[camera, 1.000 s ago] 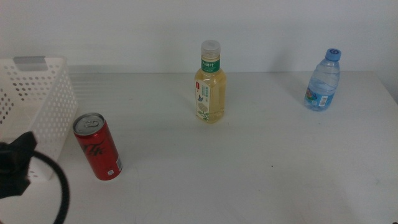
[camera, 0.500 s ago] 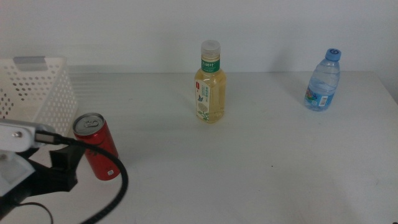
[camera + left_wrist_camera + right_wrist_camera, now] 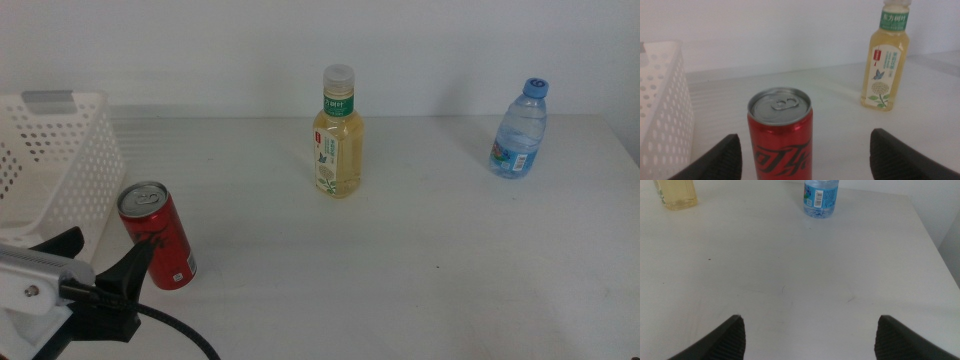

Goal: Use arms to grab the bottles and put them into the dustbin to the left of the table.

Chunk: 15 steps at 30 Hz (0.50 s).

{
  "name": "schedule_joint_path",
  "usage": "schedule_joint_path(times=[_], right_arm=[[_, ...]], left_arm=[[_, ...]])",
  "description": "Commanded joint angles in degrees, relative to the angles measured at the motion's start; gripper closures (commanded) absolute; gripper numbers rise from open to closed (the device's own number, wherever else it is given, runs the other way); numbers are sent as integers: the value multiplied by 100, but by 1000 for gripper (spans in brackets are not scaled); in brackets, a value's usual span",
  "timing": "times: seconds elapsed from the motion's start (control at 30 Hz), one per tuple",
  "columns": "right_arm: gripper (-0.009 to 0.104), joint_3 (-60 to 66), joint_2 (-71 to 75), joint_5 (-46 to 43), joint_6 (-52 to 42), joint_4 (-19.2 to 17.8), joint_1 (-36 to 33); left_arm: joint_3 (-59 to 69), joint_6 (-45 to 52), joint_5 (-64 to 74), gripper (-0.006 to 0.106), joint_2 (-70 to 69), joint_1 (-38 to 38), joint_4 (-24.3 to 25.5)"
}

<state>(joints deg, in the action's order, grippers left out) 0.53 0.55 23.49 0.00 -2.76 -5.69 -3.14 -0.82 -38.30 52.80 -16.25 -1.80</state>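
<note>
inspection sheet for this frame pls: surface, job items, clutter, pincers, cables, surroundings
Surface: white table, matte, a few faint specks.
Job's things: red soda can upright beside the white perforated basket; tea bottle upright mid-table; water bottle upright, far right.
Clutter: nothing seen.
Grippers: left pincer open, low, jaws pointing at the can, not touching it; right pincer open, out of the middle view, over bare table.
Cables: black cable trailing from the left arm.
Surroundings: plain white wall behind.

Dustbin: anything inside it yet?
The dustbin shows only bare perforated walls; its floor is hidden and part lies out of frame. Red can, tea bottle and water bottle stand outside.
</note>
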Motion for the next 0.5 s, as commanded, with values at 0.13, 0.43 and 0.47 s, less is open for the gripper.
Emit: schedule_joint_path(times=[0.13,0.43,0.47], right_arm=[[27,-158,156,-417,-74,-54,26],[27,-158,156,-417,-74,-54,26],[27,-158,156,-417,-74,-54,26]], left_arm=[[-76,-95,-573,21,-17,-27,-70],[-70,-148,-448,15,203,-19,-118],[-70,-209,-466,12,269,-19,-124]])
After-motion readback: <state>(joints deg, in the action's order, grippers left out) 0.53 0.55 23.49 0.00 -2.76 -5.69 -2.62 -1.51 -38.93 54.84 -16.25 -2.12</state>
